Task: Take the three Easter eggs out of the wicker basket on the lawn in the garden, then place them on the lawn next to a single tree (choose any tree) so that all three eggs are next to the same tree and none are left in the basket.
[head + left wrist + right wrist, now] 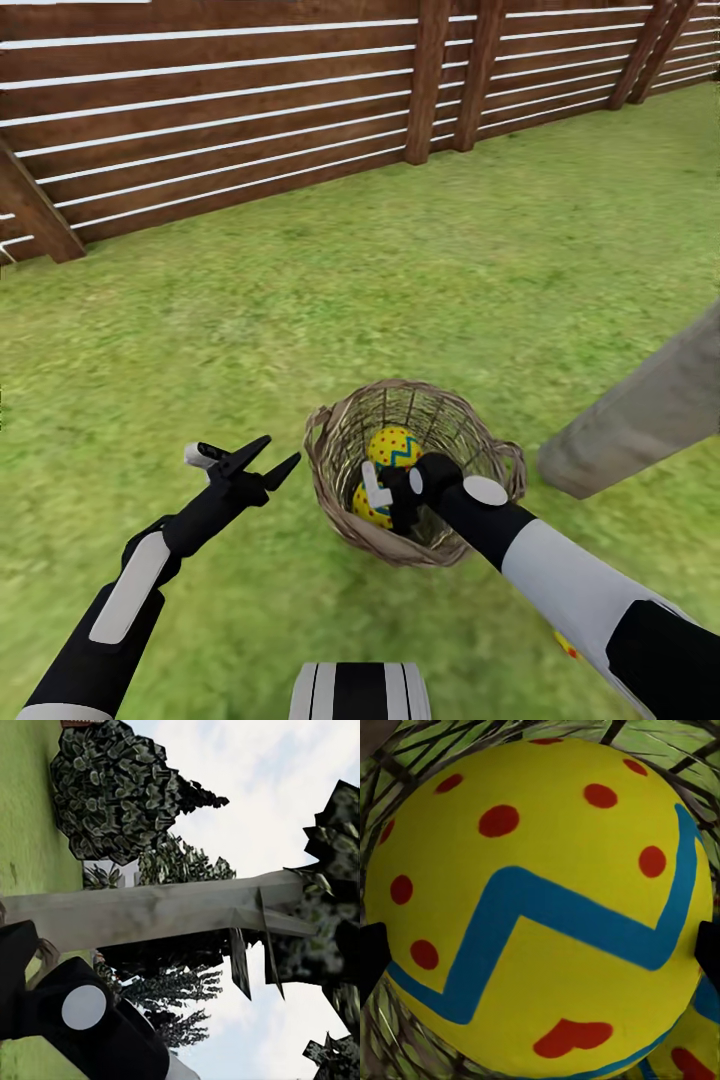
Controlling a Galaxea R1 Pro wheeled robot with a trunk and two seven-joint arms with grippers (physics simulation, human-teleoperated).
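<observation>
The brown wicker basket (497,462) stands on the lawn (300,300) in front of me. Two yellow Easter eggs show inside it: one toward the far side (396,443), another lower down (365,508). My right gripper (388,497) reaches down into the basket. In the right wrist view its black fingertips (370,954) stand wide apart on either side of an egg (540,870) with a blue zigzag and red dots, and a second egg (701,1050) peeks from behind. My left gripper (268,458) hangs open over the grass just left of the basket, holding nothing.
A grey-beige tree trunk (640,415) leans in close at the basket's right, also seen as the tree trunk (150,911). The brown slat fence (250,110) runs along the back. A yellow speck (565,645) shows on the grass under my right arm. A dark bush (112,787) stands beyond.
</observation>
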